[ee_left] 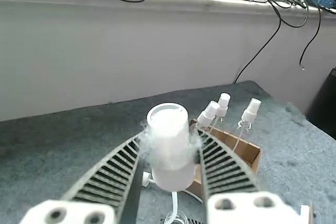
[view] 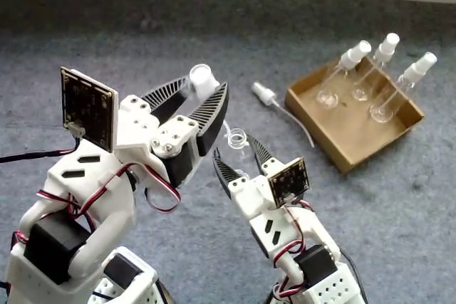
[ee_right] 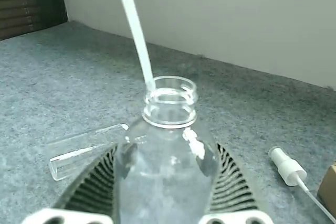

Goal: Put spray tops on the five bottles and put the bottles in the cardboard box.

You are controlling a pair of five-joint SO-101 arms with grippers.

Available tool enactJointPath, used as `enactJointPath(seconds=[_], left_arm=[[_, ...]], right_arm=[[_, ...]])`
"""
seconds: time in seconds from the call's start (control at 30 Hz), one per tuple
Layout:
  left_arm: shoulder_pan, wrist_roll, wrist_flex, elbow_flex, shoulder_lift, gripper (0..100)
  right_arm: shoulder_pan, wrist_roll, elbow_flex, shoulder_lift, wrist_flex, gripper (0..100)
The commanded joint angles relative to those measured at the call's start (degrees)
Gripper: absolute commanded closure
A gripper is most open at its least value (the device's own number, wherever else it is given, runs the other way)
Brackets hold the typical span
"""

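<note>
My left gripper [view: 204, 85] is shut on a white spray top [view: 201, 76], held upright with its thin tube hanging down. In the left wrist view the spray top [ee_left: 168, 142] sits between the ribbed fingers [ee_left: 118, 174]. My right gripper [view: 235, 149] is shut on a clear bottle [view: 237, 138], open neck up, just below the top. In the right wrist view the tube [ee_right: 134, 24] slants down and its tip meets the rim of the bottle [ee_right: 168, 150]. The cardboard box [view: 356, 140] at the right holds three capped bottles [view: 342, 72].
A loose spray top [view: 263, 93] with its long tube lies on the grey carpet between the grippers and the box. Another clear bottle [ee_right: 86, 148] lies on its side beside the right gripper. A pale wall runs along the table's far edge.
</note>
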Motion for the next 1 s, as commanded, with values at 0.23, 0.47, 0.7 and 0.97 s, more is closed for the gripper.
enactJointPath(seconds=[0.23,0.47,0.7,0.97], left_arm=[[1.01,0.18,-5.01,-5.49,-0.75,99],[1.01,0.53,-2.81,-11.12,-0.75,99],[1.45,0.7,2.64,-10.68,-0.66,99],[1.54,0.7,-0.7,-4.88,-0.66,99]], right_arm=[[-0.4,-0.53,6.55,-1.01,0.13,96.7],[-0.4,-0.53,6.55,-1.01,0.13,96.7],[-0.4,-0.53,6.55,-1.01,0.13,96.7],[-0.4,-0.53,6.55,-0.75,0.22,96.7]])
